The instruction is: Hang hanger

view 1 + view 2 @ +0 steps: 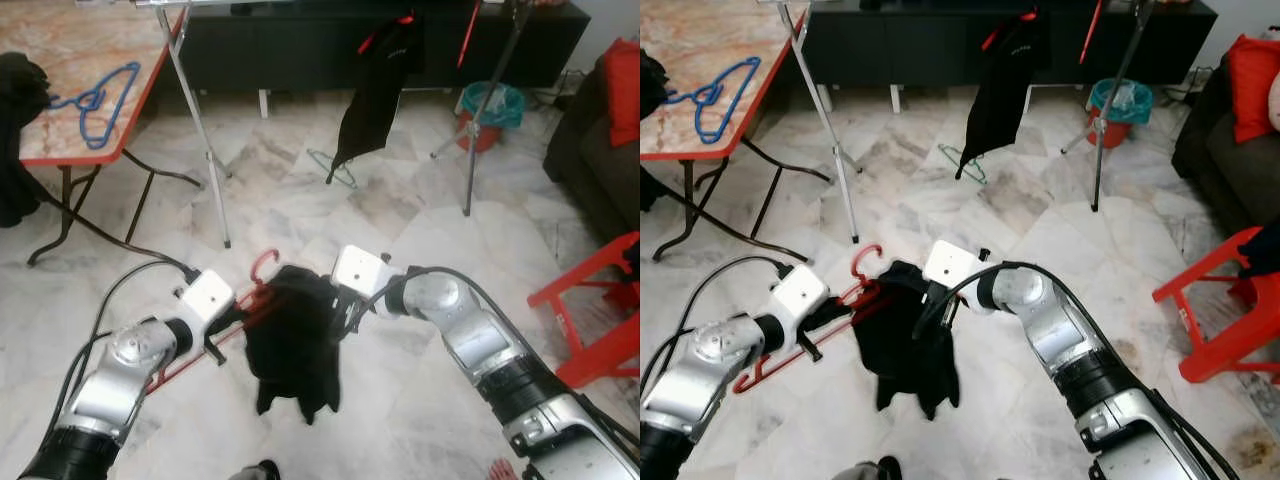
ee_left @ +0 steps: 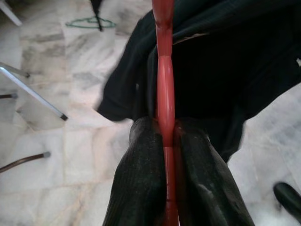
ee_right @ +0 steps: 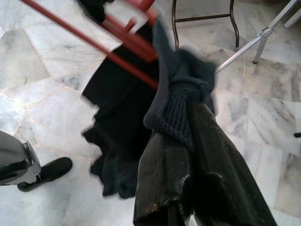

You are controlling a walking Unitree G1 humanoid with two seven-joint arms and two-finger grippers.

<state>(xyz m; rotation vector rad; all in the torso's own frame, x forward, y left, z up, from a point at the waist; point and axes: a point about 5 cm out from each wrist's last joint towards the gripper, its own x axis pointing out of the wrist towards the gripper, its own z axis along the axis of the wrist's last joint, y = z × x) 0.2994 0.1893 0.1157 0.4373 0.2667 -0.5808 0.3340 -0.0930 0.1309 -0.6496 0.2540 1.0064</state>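
Out at ten o'clock a blue hanger (image 1: pixel 98 100) lies on the orange-edged table (image 1: pixel 70 150), while low at eight o'clock the left gripper (image 2: pixel 165 141) has its two black fingers (image 2: pixel 136 179) pinched tight on the bar of the red hanger (image 1: pixel 225 318), hook up, above the marble floor (image 1: pixel 300 210). Dead centre a black garment (image 1: pixel 293 345) droops off that hanger, and at its right side the right gripper (image 3: pixel 181 127) is clamped shut on a bunched knitted edge of it. Up at twelve o'clock a drying rack (image 1: pixel 200 130) carries another dark garment (image 1: pixel 380 85).
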